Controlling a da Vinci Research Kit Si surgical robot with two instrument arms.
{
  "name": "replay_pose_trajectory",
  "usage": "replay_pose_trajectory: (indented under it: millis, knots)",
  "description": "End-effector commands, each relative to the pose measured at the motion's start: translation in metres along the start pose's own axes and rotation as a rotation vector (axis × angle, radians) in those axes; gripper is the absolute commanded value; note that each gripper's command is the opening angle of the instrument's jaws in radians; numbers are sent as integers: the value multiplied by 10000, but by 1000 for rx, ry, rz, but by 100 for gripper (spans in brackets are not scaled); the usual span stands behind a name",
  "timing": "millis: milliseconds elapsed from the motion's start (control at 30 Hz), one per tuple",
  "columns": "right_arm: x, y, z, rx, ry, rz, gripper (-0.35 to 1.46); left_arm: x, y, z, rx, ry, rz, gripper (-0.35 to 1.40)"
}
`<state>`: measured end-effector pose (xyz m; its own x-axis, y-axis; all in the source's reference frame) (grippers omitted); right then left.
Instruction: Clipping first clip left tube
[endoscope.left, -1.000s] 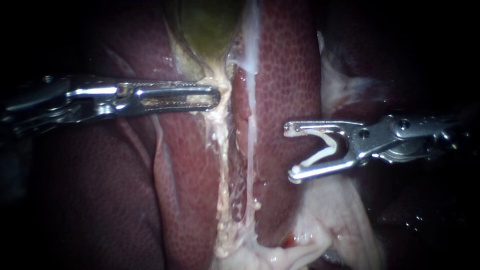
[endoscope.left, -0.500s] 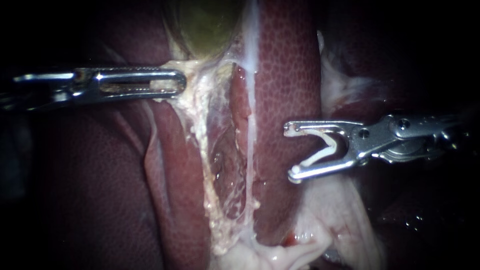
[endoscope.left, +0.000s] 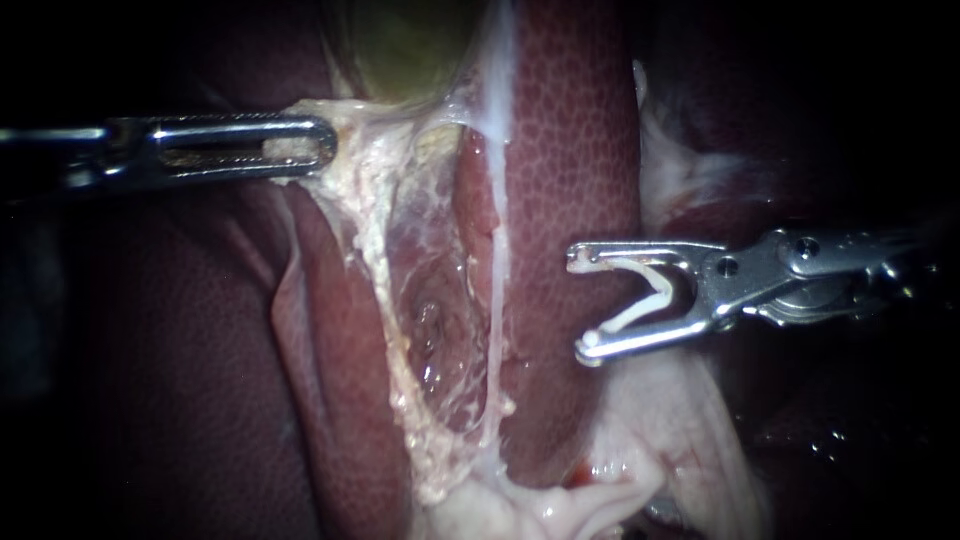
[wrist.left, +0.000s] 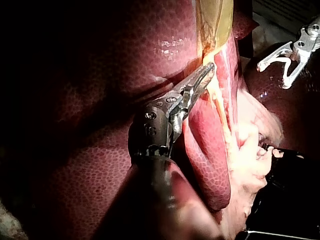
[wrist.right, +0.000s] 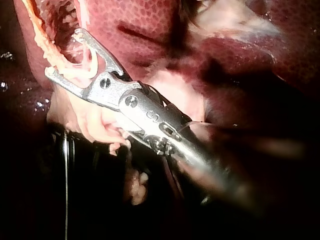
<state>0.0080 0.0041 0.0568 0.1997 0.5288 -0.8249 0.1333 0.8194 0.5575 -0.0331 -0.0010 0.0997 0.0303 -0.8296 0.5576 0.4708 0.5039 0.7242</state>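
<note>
Left instrument (endoscope.left: 300, 147): its slotted steel jaws are clamped together on a wad of pale, fatty tissue (endoscope.left: 345, 135) just below the yellow-green gallbladder (endoscope.left: 410, 50). That tissue is stretched out sideways toward the instrument's side. In the left wrist view the same jaws (wrist.left: 210, 67) sit right at the gallbladder's lower end, pinched on the cream-coloured strand.

The left tube (endoscope.left: 383, 290) is the lumpy, cream-white cord running down from that grasped wad to the whitish clump at the bottom. A thinner pale strand (endoscope.left: 495, 300) runs down beside it on the right, with a wet pinkish pocket between the two. The speckled dark red liver (endoscope.left: 570, 150) lies on either side.

Right instrument (endoscope.left: 580, 305): the jaws stand wide apart with a white V-shaped clip (endoscope.left: 630, 318) seated between them, touching both. It's hanging over the liver lobe to the right of the thin strand, well apart from the left tube and touching neither strand. The right wrist view shows the same thing, with the clip (wrist.right: 85, 65) sitting in the spread jaws (wrist.right: 62, 52).
</note>
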Motion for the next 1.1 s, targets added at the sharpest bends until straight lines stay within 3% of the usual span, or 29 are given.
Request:
replay_pose_trajectory:
  millis: [33, 267, 633, 867, 1100]
  knots:
    - [-1, 0, 1, 0, 1, -1, 60, 1, 1, 1, 1, 0, 0, -35]
    - [-13, 2, 23, 9, 11, -12, 60, 2, 1, 1, 1, 0, 1, -35]
    - [-60, 9, 117, 48, 53, 3, 60, 5, 1, 2, -1, -1, 2, -35]
    - [-66, 15, 151, 56, 69, 6, 60, 5, 0, 3, -2, -2, 2, -35]
    - [-64, 19, 163, 53, 69, 6, 60, 5, -1, 3, -3, -2, 2, -35]
